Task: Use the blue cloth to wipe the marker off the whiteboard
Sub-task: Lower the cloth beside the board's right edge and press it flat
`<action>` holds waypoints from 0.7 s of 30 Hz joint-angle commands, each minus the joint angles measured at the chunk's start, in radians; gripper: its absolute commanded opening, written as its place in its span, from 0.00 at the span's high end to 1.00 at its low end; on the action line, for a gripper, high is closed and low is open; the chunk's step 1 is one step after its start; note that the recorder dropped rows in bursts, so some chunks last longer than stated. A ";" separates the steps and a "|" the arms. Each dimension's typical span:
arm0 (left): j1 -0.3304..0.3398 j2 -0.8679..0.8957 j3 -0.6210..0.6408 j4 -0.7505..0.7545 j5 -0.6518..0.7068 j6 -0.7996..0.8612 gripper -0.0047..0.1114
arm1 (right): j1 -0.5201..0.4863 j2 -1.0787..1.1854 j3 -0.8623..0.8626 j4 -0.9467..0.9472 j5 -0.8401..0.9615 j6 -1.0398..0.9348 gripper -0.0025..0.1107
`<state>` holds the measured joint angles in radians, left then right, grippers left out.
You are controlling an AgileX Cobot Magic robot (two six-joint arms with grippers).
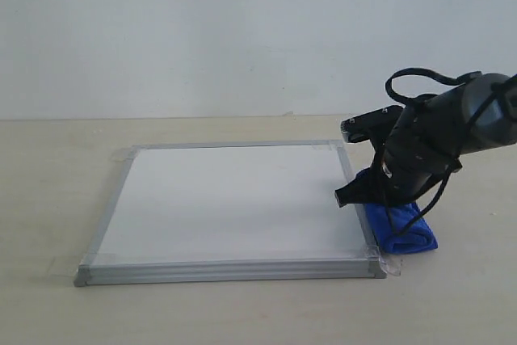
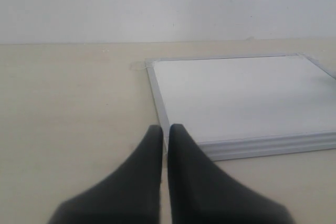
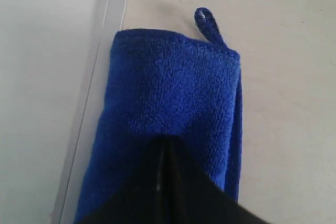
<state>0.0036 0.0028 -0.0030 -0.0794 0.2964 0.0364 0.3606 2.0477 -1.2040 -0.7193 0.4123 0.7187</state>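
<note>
The whiteboard (image 1: 234, 199) lies flat on the table, silver-framed, with clear tape tabs at its corners. No red marker line shows on its white face in any view. The blue cloth (image 1: 401, 230) lies folded on the table against the board's right edge. In the right wrist view the blue cloth (image 3: 173, 87) runs beside the board's frame (image 3: 100, 66). My right gripper (image 1: 343, 196) sits over the cloth's far end, shut, and I see nothing between its fingers (image 3: 165, 142). My left gripper (image 2: 164, 127) is shut and empty near the whiteboard (image 2: 236, 93), by a corner; it is outside the exterior view.
The wooden tabletop (image 1: 48, 167) surrounds the board, and a plain white wall stands behind it. A small hanging loop (image 3: 210, 24) sticks out from the cloth's end. A tape tab (image 1: 393, 266) lies at the board's near right corner, next to the cloth.
</note>
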 commanded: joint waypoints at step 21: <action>-0.004 -0.003 0.003 -0.006 -0.008 0.002 0.93 | 0.172 -0.514 0.278 0.002 0.096 -0.048 0.98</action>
<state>0.0036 0.0028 -0.0030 -0.0794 0.2964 0.0364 0.5218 1.5870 -0.9767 -0.7195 0.5410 0.6731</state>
